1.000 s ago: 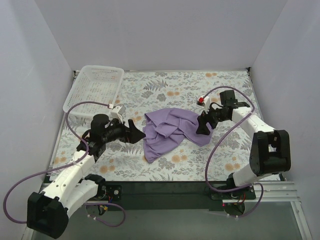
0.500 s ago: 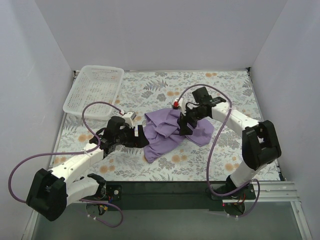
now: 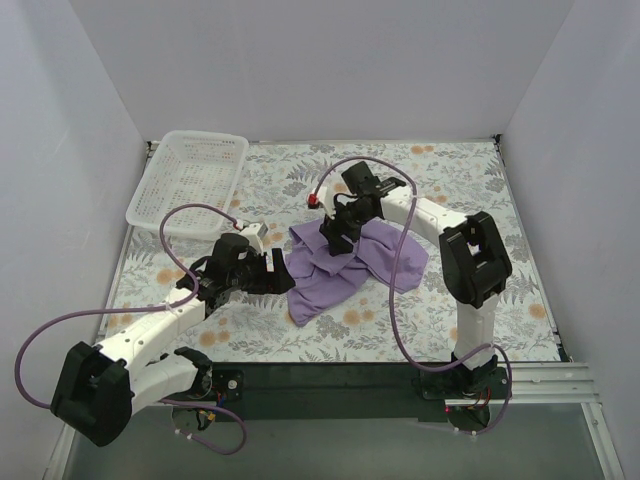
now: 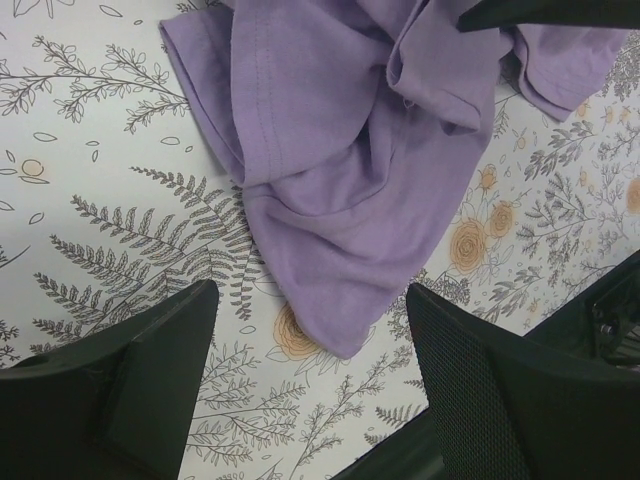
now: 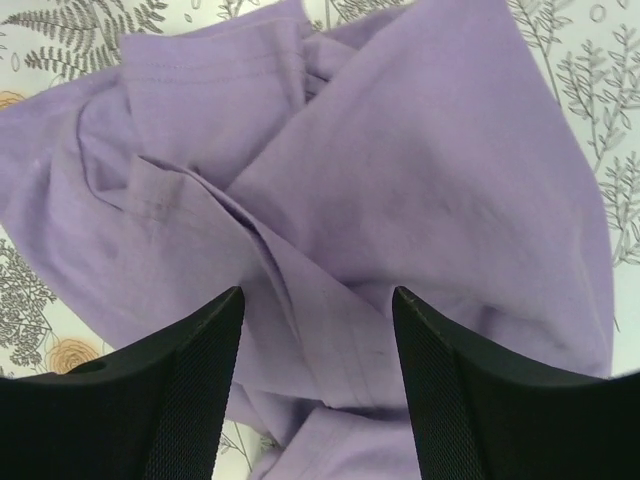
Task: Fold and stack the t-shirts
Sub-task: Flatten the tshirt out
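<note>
Left gripper (image 3: 273, 269): fingers spread wide, nothing pinched between them; positioned just beside the left edge of the t-shirt (image 3: 345, 262), left of the table centre.
Left gripper, wrist view: both dark fingers (image 4: 140, 370) framing the near tip of the cloth and bare printed tabletop; contact with the fabric not determinable.
Right gripper (image 3: 336, 238): fingers spread apart, holding nothing; pointed down over the far-left part of the crumpled cloth.
Right gripper, wrist view: the gap between the fingers filled by lavender fabric — a stitched hem and several creases directly beneath; touching or hovering cannot be told.
T-shirt, location: near the centre of the table (image 3: 450, 180), well clear of all four edges, under the right gripper and to the right of the left one.
T-shirt, condition: plain lavender-purple, crumpled in an irregular heap, not folded; layers overlapping, deep wrinkles running across the middle.
T-shirt, outline: broad lobe toward the right edge, narrow tapering flap toward the near edge, a double-stitched edge on the left side.
T-shirt, label: not visible in any view.
Basket (image 3: 190, 176): white mesh, at the far left corner, tilted slightly over the table edge — well apart from the shirt but close to the left gripper.
Table surface: pale cloth with grey fern and orange flower print, lying flat under the shirt.
</note>
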You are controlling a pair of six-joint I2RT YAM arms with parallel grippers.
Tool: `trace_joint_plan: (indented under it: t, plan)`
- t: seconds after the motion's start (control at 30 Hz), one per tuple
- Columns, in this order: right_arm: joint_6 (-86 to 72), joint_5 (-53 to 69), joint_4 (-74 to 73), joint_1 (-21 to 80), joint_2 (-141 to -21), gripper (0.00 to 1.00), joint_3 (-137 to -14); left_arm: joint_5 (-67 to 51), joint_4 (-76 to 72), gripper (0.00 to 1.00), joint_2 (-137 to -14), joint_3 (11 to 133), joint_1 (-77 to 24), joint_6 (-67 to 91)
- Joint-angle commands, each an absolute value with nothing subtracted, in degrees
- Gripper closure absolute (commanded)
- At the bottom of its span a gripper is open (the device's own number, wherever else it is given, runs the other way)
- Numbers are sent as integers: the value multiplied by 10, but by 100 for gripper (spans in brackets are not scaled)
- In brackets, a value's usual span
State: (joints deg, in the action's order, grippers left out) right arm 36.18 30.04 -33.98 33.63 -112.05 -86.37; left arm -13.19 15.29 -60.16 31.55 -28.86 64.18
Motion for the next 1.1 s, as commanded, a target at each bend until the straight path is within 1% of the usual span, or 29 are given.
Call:
trace_joint_plan:
  t: [0.0,0.07,0.13,0.17,0.23,0.27,0.3,0.37,0.4,0.47,0.5,0.57,0.6,0.63,0.7,0.73,0.77,0.8,0.83,0.87,0.9,0.97,1.0,1.07]
  plan:
    - [359,290,-350,364,-1128,33,-890,-128,156,25,-587,321,-291,650]
    - [349,275,-352,370,-1142,37,-913,-133,156,25,-586,319,-291,653]
    - [344,276,-358,374,-1150,51,-921,-134,156,25,-577,316,-291,659]
    - [344,276,-358,375,-1146,66,-918,-135,156,25,-574,316,-291,661]
    - [347,253,-359,372,-1115,83,-908,-134,155,25,-564,311,-290,665]
    - [348,242,-356,369,-1100,94,-903,-134,153,26,-562,310,-291,669]
    - [348,233,-352,354,-1062,99,-888,-135,152,26,-558,309,-290,671]
    - [331,220,-339,326,-1021,99,-872,-140,149,26,-558,308,-291,671]
    - [324,215,-330,286,-975,99,-849,-141,148,26,-559,310,-291,671]
    - [289,203,-285,231,-925,99,-811,-147,147,26,-560,311,-291,671]
    - [260,197,-266,168,-875,99,-765,-147,147,27,-560,312,-291,671]
    - [232,165,-197,106,-827,99,-712,-152,143,27,-557,310,-291,673]
    - [217,154,-174,55,-787,99,-679,-154,138,27,-557,310,-291,673]
    - [211,126,-133,35,-773,99,-625,-156,137,27,-557,310,-290,675]
    - [199,93,-110,6,-749,99,-582,-160,131,27,-562,311,-291,676]
    - [193,58,-95,-14,-747,99,-553,-162,128,27,-563,312,-291,677]
    - [187,45,-91,-21,-748,98,-544,-163,128,27,-570,313,-291,678]
    - [181,40,-91,-35,-755,88,-539,-163,126,27,-573,314,-290,679]
    - [180,58,-92,-42,-758,76,-532,-163,126,27,-576,314,-291,680]
    - [180,65,-92,-47,-759,54,-528,-163,124,27,-582,315,-291,680]
    - [184,69,-93,-51,-756,43,-525,-163,120,27,-584,315,-291,681]
    - [193,83,-94,-52,-739,25,-520,-154,119,27,-594,321,-290,675]
    - [212,97,-97,-53,-730,22,-519,-149,115,27,-600,323,-291,672]
    - [240,179,-119,-54,-697,18,-509,-140,108,27,-624,331,-290,659]
